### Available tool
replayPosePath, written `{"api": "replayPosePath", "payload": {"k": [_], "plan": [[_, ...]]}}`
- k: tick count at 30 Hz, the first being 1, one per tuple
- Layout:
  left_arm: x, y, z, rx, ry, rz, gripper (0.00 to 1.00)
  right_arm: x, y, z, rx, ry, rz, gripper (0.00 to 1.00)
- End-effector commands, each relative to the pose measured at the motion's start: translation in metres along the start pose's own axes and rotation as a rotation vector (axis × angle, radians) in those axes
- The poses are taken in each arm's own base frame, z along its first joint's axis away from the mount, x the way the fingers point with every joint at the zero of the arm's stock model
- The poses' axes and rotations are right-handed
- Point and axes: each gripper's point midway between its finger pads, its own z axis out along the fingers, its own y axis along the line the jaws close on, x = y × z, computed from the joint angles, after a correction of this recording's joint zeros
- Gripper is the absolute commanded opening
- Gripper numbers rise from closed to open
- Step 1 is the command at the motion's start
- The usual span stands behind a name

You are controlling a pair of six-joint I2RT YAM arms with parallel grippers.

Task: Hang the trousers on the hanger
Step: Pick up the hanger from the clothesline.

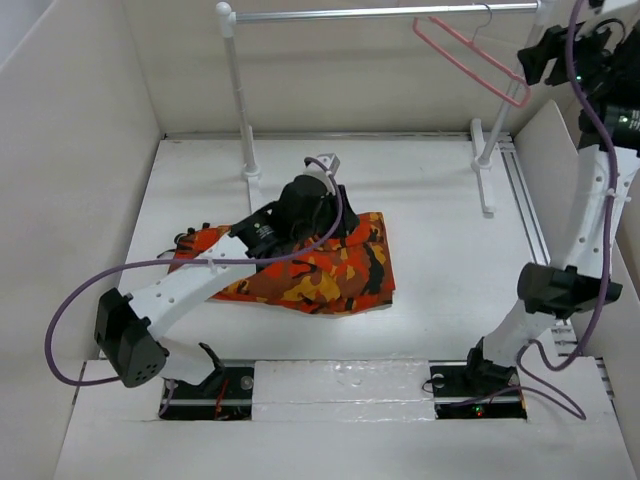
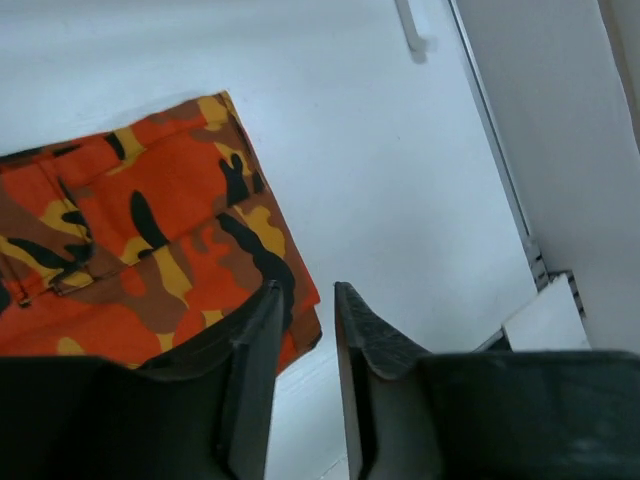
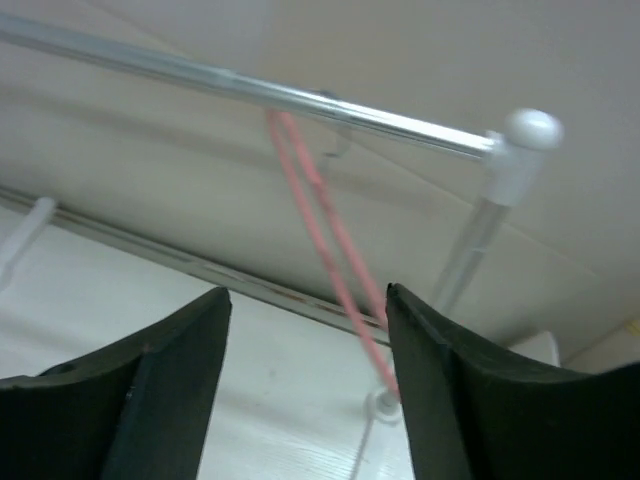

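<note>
With the trousers [image 1: 330, 270] lying folded on the surface [image 1: 450, 240] beneath the narrowly parted, empty left fingers [image 2: 250, 350], and the right fingers [image 3: 170, 380] gaping wide before the hanger [image 1: 480, 62] on the rail [image 1: 380, 13], a shallow pinch is risking lifting one loose layer.

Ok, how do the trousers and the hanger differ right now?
The trousers lie folded on the table; the hanger hangs tilted from the rail. The trousers are broad, soft, orange camouflage; the hanger is a thin pink outline. Shared: neither is gripped.
</note>
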Motion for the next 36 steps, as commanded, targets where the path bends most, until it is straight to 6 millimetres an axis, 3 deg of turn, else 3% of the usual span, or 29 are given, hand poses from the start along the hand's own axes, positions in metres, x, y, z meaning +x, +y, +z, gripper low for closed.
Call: {"api": "replayPosePath", "payload": {"k": [1,3,5,10,11,12,15,18,19,21,27,32,33,36], "plan": [[0.002,-0.015,-0.018,0.069,-0.030,0.005,0.25,0.011,-0.033,-0.003,-0.051,0.008,0.033,0.72],[0.026,-0.009,-0.017,0.073,0.017,-0.009,0.27,0.024,-0.054,-0.001,-0.047,0.015,0.050,0.75],[0.045,-0.001,-0.020,0.064,0.051,-0.007,0.28,0.038,-0.061,0.004,-0.082,0.020,0.083,0.78],[0.070,0.021,-0.021,0.016,0.104,0.005,0.28,0.054,-0.032,0.029,-0.220,0.018,0.132,0.80],[0.073,0.023,-0.019,0.009,0.113,0.009,0.28,0.056,-0.036,0.031,-0.207,0.020,0.132,0.80],[0.074,0.024,-0.019,0.001,0.118,0.012,0.27,0.069,-0.041,0.039,-0.208,0.039,0.151,0.80],[0.075,0.025,-0.015,-0.005,0.126,0.016,0.27,0.080,-0.040,0.051,-0.237,0.056,0.179,0.78],[0.067,0.026,-0.015,-0.012,0.106,0.016,0.26,0.093,-0.037,0.058,-0.253,0.071,0.191,0.65],[0.065,0.025,-0.015,-0.013,0.103,0.015,0.26,0.096,-0.039,0.059,-0.245,0.076,0.188,0.53],[0.064,0.024,-0.015,-0.010,0.103,0.020,0.26,0.099,-0.037,0.061,-0.237,0.084,0.186,0.47],[0.056,0.022,-0.015,-0.012,0.089,0.013,0.26,0.111,-0.032,0.063,-0.220,0.122,0.164,0.48],[0.053,0.021,-0.016,-0.012,0.084,0.004,0.25,0.124,-0.022,0.069,-0.226,0.166,0.139,0.55],[0.053,0.021,-0.017,-0.013,0.083,0.002,0.25,0.125,-0.018,0.070,-0.224,0.172,0.133,0.53],[0.053,0.023,-0.020,-0.019,0.078,-0.004,0.25,0.122,-0.014,0.073,-0.205,0.181,0.096,0.29]]}}
